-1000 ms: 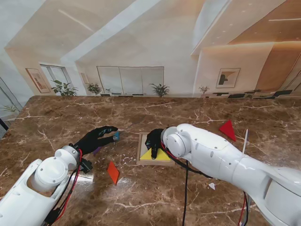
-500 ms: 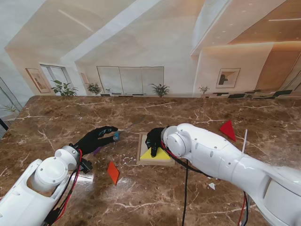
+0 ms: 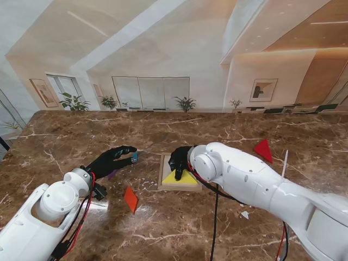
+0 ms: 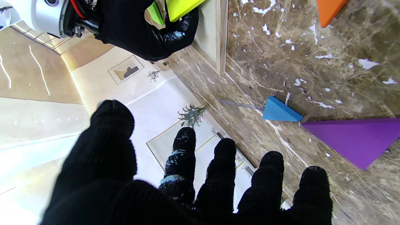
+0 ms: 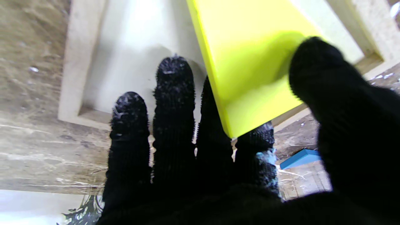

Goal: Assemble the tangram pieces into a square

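veined brown marble table (image 3: pixel 65 136); right hand (image 3: pixel 178 161) pinches glossy yellow triangle (image 3: pixel 181 178); left hand (image 3: pixel 109 160) spread.

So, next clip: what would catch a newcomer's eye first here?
The yellow triangle stands out most, lying in the wooden tray at the table's middle with the black-gloved right hand gripping its far corner. To the left, the left hand hangs open, fingers spread, by a small blue piece. A red triangle lies apart to the right, and an orange piece nearer to me.
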Available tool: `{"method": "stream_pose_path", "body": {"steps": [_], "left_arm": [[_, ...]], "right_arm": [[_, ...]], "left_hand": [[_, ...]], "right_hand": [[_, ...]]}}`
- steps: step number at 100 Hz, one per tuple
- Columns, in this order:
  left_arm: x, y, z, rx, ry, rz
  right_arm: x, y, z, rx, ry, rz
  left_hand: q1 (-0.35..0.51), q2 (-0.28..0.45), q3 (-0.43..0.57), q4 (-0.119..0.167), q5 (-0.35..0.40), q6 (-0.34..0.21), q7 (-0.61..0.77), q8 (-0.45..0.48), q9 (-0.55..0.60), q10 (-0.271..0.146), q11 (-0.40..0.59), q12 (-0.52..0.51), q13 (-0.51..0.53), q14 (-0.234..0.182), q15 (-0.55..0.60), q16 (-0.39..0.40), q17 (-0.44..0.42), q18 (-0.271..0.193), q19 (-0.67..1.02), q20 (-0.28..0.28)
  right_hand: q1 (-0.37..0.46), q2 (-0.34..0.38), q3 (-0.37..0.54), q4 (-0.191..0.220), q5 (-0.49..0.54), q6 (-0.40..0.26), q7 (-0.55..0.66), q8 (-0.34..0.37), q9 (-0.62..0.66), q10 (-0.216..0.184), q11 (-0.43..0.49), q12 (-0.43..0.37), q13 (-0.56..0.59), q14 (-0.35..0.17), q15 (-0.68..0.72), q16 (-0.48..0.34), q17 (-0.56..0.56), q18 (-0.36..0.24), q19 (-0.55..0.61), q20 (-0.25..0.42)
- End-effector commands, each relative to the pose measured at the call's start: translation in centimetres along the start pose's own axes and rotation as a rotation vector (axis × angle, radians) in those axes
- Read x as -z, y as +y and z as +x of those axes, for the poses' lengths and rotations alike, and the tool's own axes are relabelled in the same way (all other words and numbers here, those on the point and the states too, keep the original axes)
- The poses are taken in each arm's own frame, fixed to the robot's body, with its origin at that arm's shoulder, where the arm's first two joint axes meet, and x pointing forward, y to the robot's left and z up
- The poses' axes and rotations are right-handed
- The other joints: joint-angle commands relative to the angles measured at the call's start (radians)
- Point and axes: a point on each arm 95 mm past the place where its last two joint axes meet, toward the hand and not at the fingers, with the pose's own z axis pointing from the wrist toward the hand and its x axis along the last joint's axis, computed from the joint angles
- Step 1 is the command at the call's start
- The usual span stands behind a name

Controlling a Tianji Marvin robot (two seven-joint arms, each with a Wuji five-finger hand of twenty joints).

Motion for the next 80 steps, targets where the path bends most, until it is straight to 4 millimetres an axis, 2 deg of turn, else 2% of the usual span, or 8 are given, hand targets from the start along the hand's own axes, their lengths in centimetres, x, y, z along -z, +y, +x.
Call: {"method": "stream_pose_path", "body": {"steps": [1,34,80], "left_arm": [[0.06,0.28,-0.25,-0.001,-0.004,-0.006],[0.04,0.23,-0.3,-0.002,-0.004,0.001],[0.0,0.16,-0.33,-0.006,-0.005,0.0]], "right_arm": [[-0.05,-1.31,-0.55,-0.008,-0.014,0.032],[-0.2,-1.39,-0.68,-0.017,-0.003,0.016],[-0.18,-1.33,-0.99,-0.018,0.002,-0.01]], "left_hand": [[-0.011,0.02,-0.027,0.017,0.004,-0.012,-0.011,-0.022,0.011,-0.017,-0.008,-0.005,-0.005,-0.016,-0.016,-0.009,-0.011,-0.021,-0.026,0.028],[-0.01,0.019,-0.028,0.017,0.005,-0.012,-0.011,-0.022,0.011,-0.016,-0.008,-0.005,-0.006,-0.016,-0.016,-0.009,-0.011,-0.021,-0.026,0.028],[-0.009,0.019,-0.028,0.018,0.005,-0.012,-0.011,-0.022,0.011,-0.017,-0.008,-0.005,-0.005,-0.016,-0.016,-0.009,-0.011,-0.021,-0.026,0.027]], "right_hand": [[-0.058,0.002,0.02,0.014,-0.066,0.047,-0.114,-0.031,-0.066,0.016,-0.1,-0.066,-0.023,-0.008,-0.005,-0.006,-0.015,0.001,0.003,0.001],[-0.082,-0.011,0.016,0.01,-0.095,0.042,-0.138,-0.03,-0.087,0.016,-0.097,-0.072,-0.035,-0.009,-0.008,-0.003,-0.024,-0.004,-0.004,0.003],[-0.109,0.009,0.012,0.008,-0.125,0.044,-0.151,-0.033,-0.112,0.016,-0.088,-0.075,-0.045,-0.013,-0.004,0.001,-0.032,-0.009,-0.006,0.01]]}}
